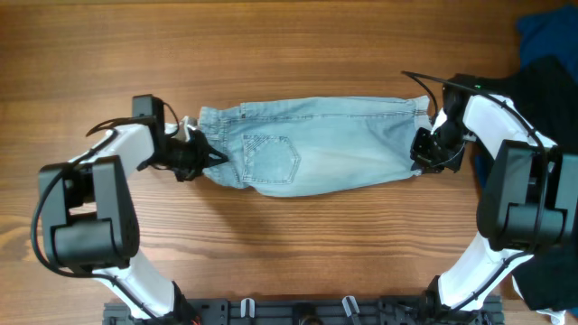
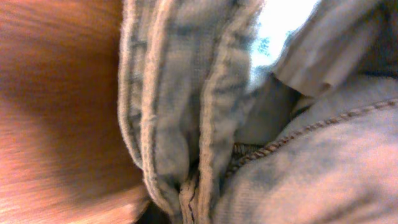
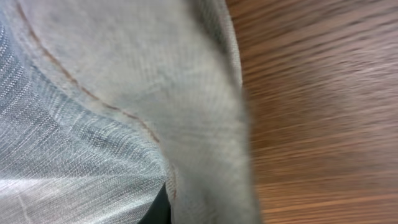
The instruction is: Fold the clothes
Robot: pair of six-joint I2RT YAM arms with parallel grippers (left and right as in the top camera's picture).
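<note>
The light blue denim shorts lie stretched across the middle of the table, folded lengthwise, one stitched back pocket facing up. My left gripper is shut on the shorts' left end. In the left wrist view the hem folds fill the middle and right of the frame and the fingers are hidden. My right gripper is shut on the shorts' right end. In the right wrist view the denim covers the jaws, with bare wood to its right.
A royal blue cloth and a black garment lie at the table's far right, beside the right arm. The wooden table extends behind and in front of the shorts.
</note>
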